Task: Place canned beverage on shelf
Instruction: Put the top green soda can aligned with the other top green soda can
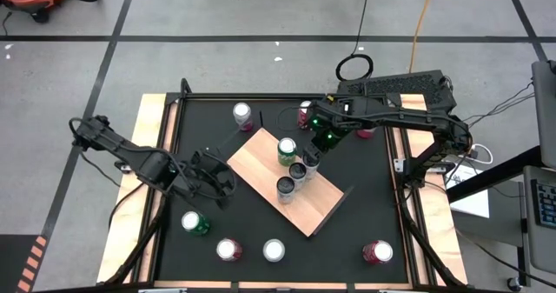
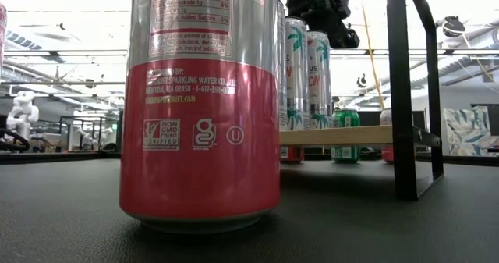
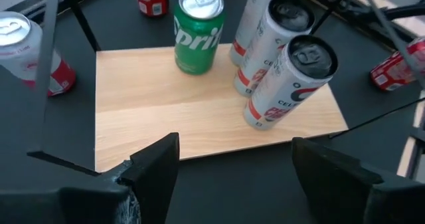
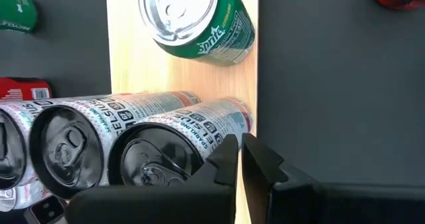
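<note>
Lifting the closed, empty right pincer (image 1: 311, 158) straight up keeps it clear of the slim cans (image 1: 298, 170) standing on the shelf (image 1: 261, 158), while the left pincer (image 1: 228, 187) waits open beside it.

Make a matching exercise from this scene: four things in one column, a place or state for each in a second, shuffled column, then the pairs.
Things:
1. Green Sprite can
2. Left gripper
3. Right gripper
4. Green can near the left arm

Places or states:
A. Shut, over the tall cans on the shelf
B. Standing on the black table, off the shelf, near the left arm
C. Open and empty, beside the shelf's edge
D. Upright on the shelf, next to the tall cans

Pairs: 1-D, 2-C, 3-A, 4-B
</note>
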Controlling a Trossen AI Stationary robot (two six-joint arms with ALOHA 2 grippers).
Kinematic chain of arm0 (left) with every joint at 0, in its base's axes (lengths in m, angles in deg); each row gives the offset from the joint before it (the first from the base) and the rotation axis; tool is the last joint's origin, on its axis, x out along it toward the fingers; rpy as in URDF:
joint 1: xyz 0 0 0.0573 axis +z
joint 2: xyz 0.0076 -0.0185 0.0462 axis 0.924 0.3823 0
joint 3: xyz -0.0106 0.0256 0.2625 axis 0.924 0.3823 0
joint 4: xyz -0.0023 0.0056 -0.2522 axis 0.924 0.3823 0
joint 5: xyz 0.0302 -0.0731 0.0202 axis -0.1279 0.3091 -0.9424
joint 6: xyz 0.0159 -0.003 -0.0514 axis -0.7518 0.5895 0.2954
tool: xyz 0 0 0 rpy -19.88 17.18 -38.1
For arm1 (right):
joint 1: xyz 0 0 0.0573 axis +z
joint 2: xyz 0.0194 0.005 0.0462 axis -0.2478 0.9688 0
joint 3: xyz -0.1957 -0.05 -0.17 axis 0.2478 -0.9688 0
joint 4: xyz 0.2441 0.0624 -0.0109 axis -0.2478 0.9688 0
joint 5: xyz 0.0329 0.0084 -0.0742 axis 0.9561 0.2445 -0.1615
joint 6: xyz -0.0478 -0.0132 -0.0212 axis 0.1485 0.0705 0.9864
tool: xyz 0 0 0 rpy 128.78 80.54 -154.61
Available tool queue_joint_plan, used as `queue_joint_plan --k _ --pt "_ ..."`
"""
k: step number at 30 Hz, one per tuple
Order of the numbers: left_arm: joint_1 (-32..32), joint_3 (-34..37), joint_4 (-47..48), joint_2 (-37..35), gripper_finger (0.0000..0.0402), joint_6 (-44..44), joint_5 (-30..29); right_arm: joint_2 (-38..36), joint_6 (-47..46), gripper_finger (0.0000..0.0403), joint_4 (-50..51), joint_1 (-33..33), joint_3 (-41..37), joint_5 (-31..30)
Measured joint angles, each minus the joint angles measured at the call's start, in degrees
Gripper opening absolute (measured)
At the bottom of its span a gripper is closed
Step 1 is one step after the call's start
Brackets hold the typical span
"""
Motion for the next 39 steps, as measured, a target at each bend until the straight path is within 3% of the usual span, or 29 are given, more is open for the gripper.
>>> queue_joint_plan --k 8,15,23,32,39 --pt "0.9 0.0 0.3 -5.5 0.0288 -6.5 0.0 0.0 -1.5 0.0 5.7 0.0 11.7 -7.4" --pt "4.3 0.0 0.2 -10.4 0.0288 -11.7 1.2 -0.1 -8.5 0.0003 16.2 1.3 23.4 -14.7" --pt "8.8 0.0 0.2 -12.5 0.0288 -17.5 4.9 -0.1 -10.0 0.0035 27.1 0.3 26.9 -19.6" --pt "12.9 0.0 -0.1 -12.0 0.0288 -17.0 5.8 0.3 16.4 0.0116 25.9 -8.1 26.9 -20.1" --pt "15.9 0.0 0.1 -12.1 0.0288 -14.0 4.1 0.3 38.2 0.0231 18.8 -20.2 22.9 -5.4"
